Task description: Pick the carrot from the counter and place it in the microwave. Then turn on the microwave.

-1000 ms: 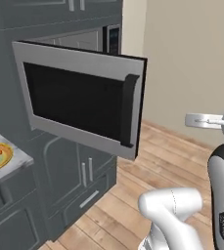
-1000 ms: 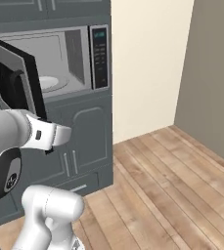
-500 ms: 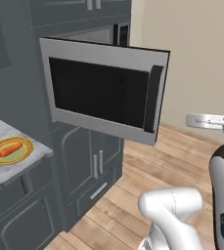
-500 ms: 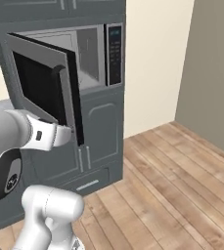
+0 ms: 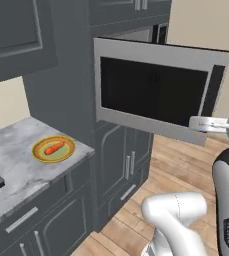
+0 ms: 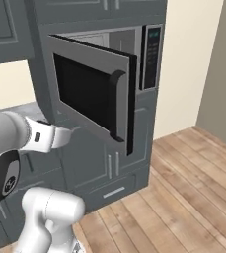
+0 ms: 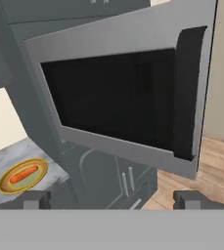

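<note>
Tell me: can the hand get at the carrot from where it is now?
Probably not yet. The carrot lies on its plate with nothing over it, but the open hand hangs well away, facing the swung-out microwave door.

Orange carrot (image 5: pixel 54 147), yellow-rimmed green plate (image 5: pixel 39 153), white-veined grey counter (image 5: pixel 21 167), steel microwave (image 5: pixel 158 90)

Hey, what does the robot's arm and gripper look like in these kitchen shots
The arm is glossy white with rounded, tube-like segments and dark grey to black joint sections. A small round logo marks the dark joint in the right base view. The gripper has two small, dark grey, blocky finger tips. No loose cables are visible.
</note>
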